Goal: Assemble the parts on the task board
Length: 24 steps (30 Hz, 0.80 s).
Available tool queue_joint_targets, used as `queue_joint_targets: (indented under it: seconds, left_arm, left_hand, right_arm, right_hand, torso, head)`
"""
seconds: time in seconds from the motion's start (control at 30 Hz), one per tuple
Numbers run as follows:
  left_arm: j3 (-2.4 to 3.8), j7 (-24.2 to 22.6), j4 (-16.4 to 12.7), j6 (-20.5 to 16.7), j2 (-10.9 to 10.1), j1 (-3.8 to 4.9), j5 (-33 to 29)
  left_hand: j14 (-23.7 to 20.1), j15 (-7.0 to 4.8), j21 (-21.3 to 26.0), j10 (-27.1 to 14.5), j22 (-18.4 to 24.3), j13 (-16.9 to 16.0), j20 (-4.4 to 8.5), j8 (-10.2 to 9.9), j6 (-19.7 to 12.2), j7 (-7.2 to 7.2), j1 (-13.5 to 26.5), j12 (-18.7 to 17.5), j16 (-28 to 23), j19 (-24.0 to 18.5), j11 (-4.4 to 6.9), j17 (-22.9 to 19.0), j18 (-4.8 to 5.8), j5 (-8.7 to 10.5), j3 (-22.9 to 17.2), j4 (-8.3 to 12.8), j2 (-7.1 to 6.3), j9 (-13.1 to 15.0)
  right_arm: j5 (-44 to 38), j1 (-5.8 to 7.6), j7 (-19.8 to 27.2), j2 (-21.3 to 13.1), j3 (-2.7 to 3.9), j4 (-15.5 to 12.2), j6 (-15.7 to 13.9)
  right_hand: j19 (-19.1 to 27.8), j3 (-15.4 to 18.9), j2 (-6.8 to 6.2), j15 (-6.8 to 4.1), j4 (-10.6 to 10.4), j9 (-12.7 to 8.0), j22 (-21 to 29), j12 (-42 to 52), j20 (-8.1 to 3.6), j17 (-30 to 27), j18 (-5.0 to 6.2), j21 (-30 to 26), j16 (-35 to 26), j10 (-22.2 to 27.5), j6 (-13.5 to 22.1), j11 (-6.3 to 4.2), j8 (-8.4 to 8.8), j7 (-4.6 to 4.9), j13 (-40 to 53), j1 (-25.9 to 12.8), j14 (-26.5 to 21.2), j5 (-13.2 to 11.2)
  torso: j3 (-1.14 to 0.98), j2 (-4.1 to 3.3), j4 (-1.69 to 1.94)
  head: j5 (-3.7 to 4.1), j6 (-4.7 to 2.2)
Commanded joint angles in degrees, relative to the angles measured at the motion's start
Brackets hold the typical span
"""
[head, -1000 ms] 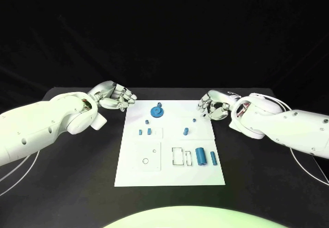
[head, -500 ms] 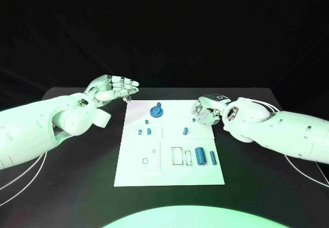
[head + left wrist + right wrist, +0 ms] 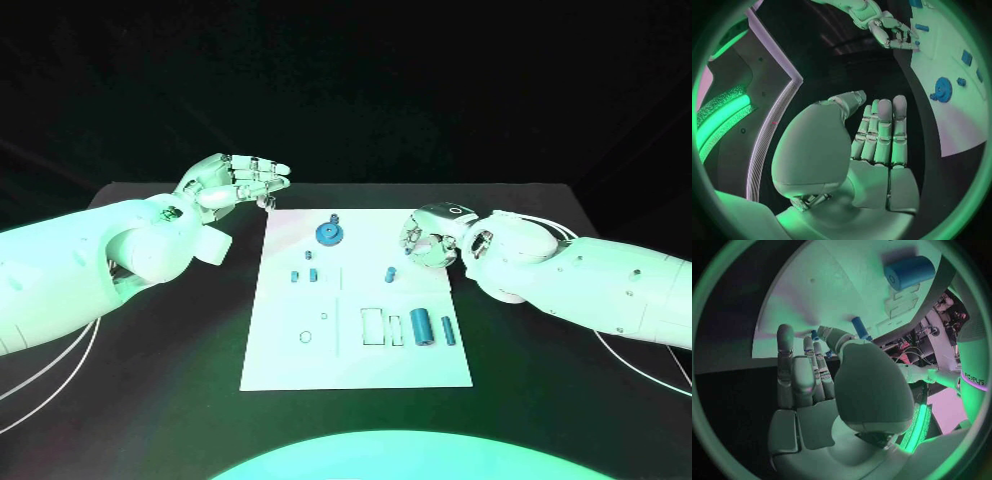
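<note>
You see the white rectangular task board (image 3: 356,330) lying flat in the middle of the black table (image 3: 159,340). On it, the blue toothed gear wheel (image 3: 330,235) sits near the far edge. Nearer, small blue pegs (image 3: 303,275) stand in a cluster left of centre, and a single small blue peg (image 3: 389,273) stands right of centre. Toward the near right, the large blue cylinder (image 3: 421,327) lies beside a thin blue pin (image 3: 449,331), next to two rectangular recesses.

In the head view, your left hand (image 3: 231,182) is raised beyond the board's far left corner, holding nothing, its fingers extended. The left wrist view confirms this: the fingers (image 3: 882,130) lie straight, side by side, apart from the thumb, with the gear wheel off to one side.

Your right hand (image 3: 430,238) hovers over the board's far right edge. From the head view its fingers look curled inward. The right wrist view shows what the head view hides: one finger is bent in toward the palm and the others are extended, nothing between them, with the board beyond.
</note>
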<state>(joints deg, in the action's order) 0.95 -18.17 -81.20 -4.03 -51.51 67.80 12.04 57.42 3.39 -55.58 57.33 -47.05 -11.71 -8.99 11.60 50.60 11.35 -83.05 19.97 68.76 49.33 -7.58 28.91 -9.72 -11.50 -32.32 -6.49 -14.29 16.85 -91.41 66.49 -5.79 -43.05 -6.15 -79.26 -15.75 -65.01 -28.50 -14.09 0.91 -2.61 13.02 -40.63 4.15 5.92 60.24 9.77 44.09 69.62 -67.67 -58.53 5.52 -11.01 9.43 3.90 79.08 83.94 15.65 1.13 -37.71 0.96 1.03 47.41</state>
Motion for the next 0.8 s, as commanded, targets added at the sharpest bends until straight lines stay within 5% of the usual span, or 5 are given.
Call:
queue_joint_targets:
  seconds: [0.03, 0.47, 0.8]
  left_arm:
    - [0.06, -0.88, -0.26, 1.38, 0.02, 0.02, -1.06]
    - [0.05, -0.53, -0.28, 1.61, -0.01, 0.02, -1.1]
    - [0.05, -0.23, -0.27, 1.72, -0.03, 0.03, -1.03]
  left_hand:
    - [0.03, 0.04, 0.2, 0.04, 0.07, -0.06, -0.08, 0.37, -0.4, -0.06, 0.22, 0.2, -0.4, -0.12, 0.11, -0.08, -0.85, -0.08, 0.35, 0.02, 0.43, -0.08]
    - [0.11, 0.08, 0.51, -0.17, 0.3, -0.18, -0.1, 0.28, -0.82, 0.06, 0.39, 0.43, -0.46, 0.0, 0.04, -0.11, -0.84, -0.01, 0.83, -0.05, 0.46, -0.17]
    - [0.12, 0.09, 0.58, -0.23, 0.35, -0.2, -0.11, 0.27, -0.91, 0.08, 0.38, 0.49, -0.47, 0.04, 0.03, -0.11, -0.84, 0.0, 0.91, -0.04, 0.49, -0.19]
  right_arm:
    - [-1.87, -0.22, -0.98, 0.38, -0.09, 0.42, 1.92]
    - [-2.87, -0.52, -1.82, 1.41, -0.17, 1.35, 1.46]
    - [-2.85, -0.94, -2.76, 1.79, -0.19, 1.27, 2.88]
  right_hand:
    - [-0.53, -0.37, 0.13, -0.02, -0.06, 0.1, -0.34, 0.1, -0.1, 0.3, 0.15, 0.47, 0.46, -0.49, -0.32, 0.05, -0.1, -0.06, 0.07, -0.4, 2.21, -0.29]
    - [-1.98, -1.33, 0.98, -0.11, -0.66, 0.45, -3.44, 0.06, -0.15, 1.43, -0.35, 3.29, 2.04, -0.94, -0.75, -0.1, -0.42, -0.24, 0.07, -0.87, 2.14, -0.39]
    - [-5.08, -3.98, 3.79, -1.46, -0.86, 2.82, -9.94, 0.87, -1.06, 5.7, -1.34, 8.96, 6.59, -5.5, -4.11, -1.79, -3.33, -1.93, 0.93, -0.66, 2.62, -2.96]
  torso:
    - [0.0, 0.0, -0.03]
    - [-0.04, -0.02, -0.04]
    - [-0.03, -0.05, -0.02]
  head:
    - [0.07, 0.04]
    - [-0.05, -0.01]
    - [0.01, 0.34]
